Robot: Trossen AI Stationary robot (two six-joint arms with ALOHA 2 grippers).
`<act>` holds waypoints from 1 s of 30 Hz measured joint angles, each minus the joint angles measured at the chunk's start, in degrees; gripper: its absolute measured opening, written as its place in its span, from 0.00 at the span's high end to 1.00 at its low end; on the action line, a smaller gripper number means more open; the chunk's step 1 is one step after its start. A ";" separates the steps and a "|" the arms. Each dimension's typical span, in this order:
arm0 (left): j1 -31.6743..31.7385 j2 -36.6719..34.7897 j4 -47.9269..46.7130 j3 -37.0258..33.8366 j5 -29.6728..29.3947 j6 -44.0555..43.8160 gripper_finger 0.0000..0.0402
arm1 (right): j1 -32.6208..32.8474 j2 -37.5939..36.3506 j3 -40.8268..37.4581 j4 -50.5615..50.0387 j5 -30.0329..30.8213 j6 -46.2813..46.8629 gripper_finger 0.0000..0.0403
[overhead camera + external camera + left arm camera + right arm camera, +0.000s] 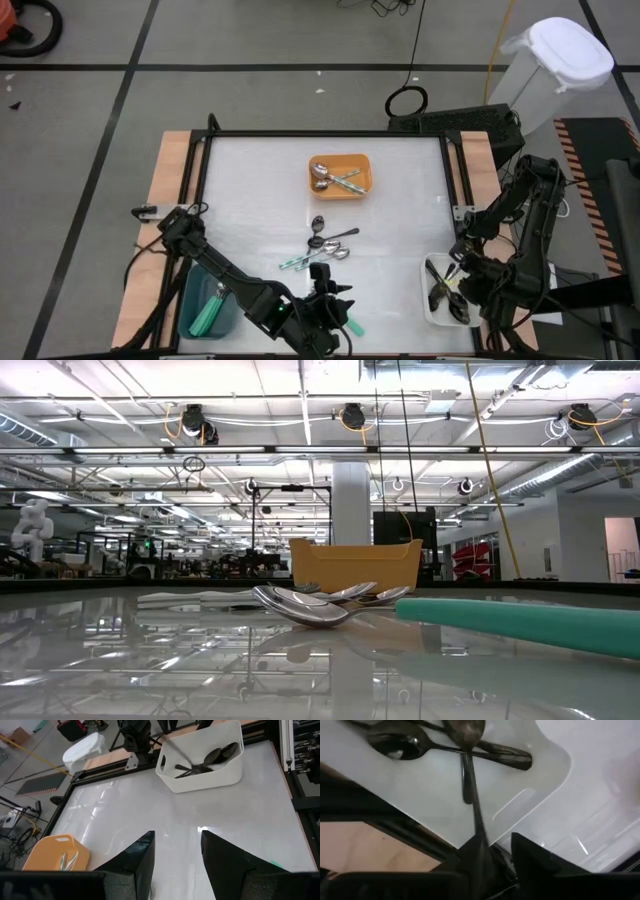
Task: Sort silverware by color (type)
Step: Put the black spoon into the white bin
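1. Hovering at the table's near edge, your left gripper [330, 300] stands spread and empty — loose spoons [325, 245] lie mid-table, bare surface around them.
2. The right wrist view shows your right gripper [495, 847] over the white tray [545, 770], a black spoon [467, 765] against one finger — grip uncertain.

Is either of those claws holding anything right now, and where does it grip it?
The right tool has a black spoon by its handle end, over the white tray; it may be letting go. The left tool is empty.

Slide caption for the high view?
Right end effector over white tray of black spoons; mixed spoons remain mid-table.
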 joint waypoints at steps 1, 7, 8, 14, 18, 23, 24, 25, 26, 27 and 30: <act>0.00 0.00 -0.01 0.00 0.00 -0.01 0.60 | -0.05 0.00 0.00 -0.01 0.32 0.42 0.74; 0.00 0.00 0.00 0.00 0.00 -0.06 0.60 | -0.05 0.00 0.00 -0.21 1.13 3.32 0.60; 0.00 0.00 -0.01 0.00 0.00 -0.10 0.60 | -0.05 0.00 0.00 -0.44 1.11 4.32 0.58; 0.00 0.00 0.01 0.00 0.00 -0.17 0.60 | -0.07 -0.02 0.74 -0.73 0.92 11.23 0.58; 0.04 0.00 0.01 0.00 0.00 -0.17 0.60 | -0.25 0.15 -0.70 -0.83 0.16 14.84 0.64; 0.04 0.00 -0.01 0.00 0.00 -0.38 0.60 | -0.93 0.44 -5.34 -0.69 -5.46 15.08 0.77; 0.04 0.00 -0.03 0.00 0.00 -0.39 0.60 | -0.93 0.44 -6.19 -0.38 -5.98 14.92 0.80; 0.04 0.00 -0.05 0.00 0.01 -0.39 0.60 | -0.93 0.44 -6.86 -0.04 -6.47 14.49 0.84; 0.04 0.00 -0.05 0.00 0.00 -0.40 0.60 | -0.93 0.44 -7.47 0.33 -6.54 14.04 0.87; 0.04 0.00 -0.07 0.00 0.00 -0.42 0.60 | -0.93 0.44 -7.99 0.70 -6.54 13.61 0.90; 0.10 0.00 -0.07 0.00 0.00 -0.42 0.60 | -1.01 0.44 -9.21 2.69 -6.52 11.82 0.98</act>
